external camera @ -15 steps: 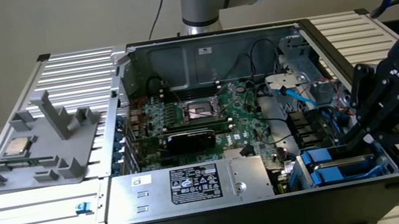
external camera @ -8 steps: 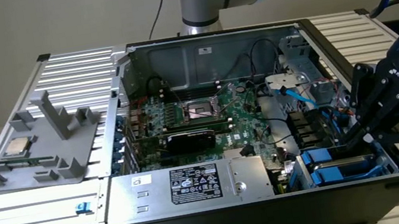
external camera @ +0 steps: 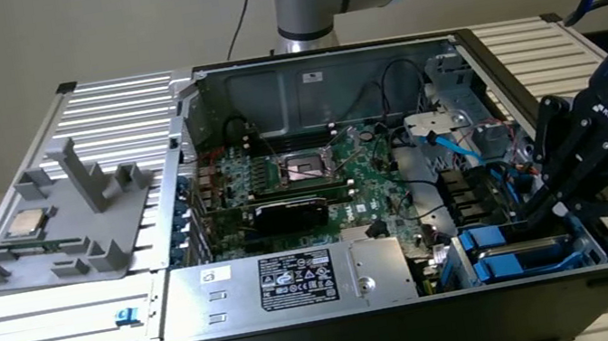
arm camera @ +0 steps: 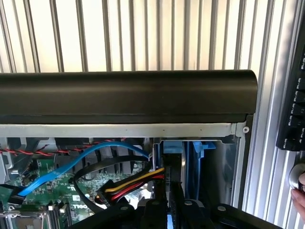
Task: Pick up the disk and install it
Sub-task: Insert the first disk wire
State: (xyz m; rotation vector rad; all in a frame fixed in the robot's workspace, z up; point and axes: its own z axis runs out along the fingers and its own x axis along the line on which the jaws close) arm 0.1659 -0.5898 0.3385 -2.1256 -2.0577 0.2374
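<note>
My gripper (external camera: 540, 211) reaches down into the drive bay at the front corner of the open computer case (external camera: 313, 68), on the exterior view's right. In the wrist view the gripper (arm camera: 172, 202) is shut on a narrow dark slab with a bright blue plastic end, the disk (arm camera: 172, 160), seen edge-on. It stands upright in the bay beside another blue carrier piece (arm camera: 202, 149). Its label is hidden. Blue carrier frames (external camera: 520, 263) lie in the bay below my fingers.
Blue, red, yellow and black cables (arm camera: 119, 186) crowd the bay's inner side. The case's black rim (arm camera: 124, 95) lies just beyond it. The power-supply box (external camera: 285, 281) and motherboard (external camera: 305, 179) are beside the bay. A grey tray with a chip (external camera: 26, 224) sits on the exterior view's left. A hand (arm camera: 300, 198) rests near a keyboard (arm camera: 293, 114).
</note>
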